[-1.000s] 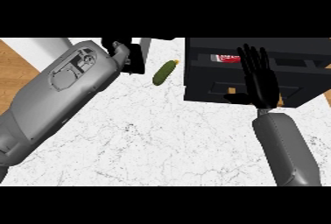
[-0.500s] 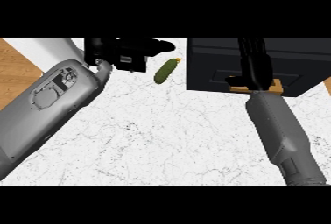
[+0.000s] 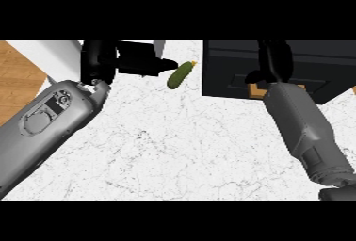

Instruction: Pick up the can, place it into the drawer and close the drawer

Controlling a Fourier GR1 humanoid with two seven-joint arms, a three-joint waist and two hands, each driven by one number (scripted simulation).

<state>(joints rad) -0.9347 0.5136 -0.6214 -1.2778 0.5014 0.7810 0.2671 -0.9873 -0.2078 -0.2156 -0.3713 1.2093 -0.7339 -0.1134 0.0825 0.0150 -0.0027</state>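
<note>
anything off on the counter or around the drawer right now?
Nothing spilled or damaged. The only stray item is a green cucumber lying diagonally on the white counter, between the left hand and the black drawer. The right hand is over the drawer; no can is visible.

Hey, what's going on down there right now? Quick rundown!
Right robot hand at the black drawer's handle. Left robot hand at far counter edge. Can out of sight. Cucumber lying beside drawer.

Veined marble counter (image 3: 173, 141), matt – perhaps metal – drawer (image 3: 230, 70)
</note>
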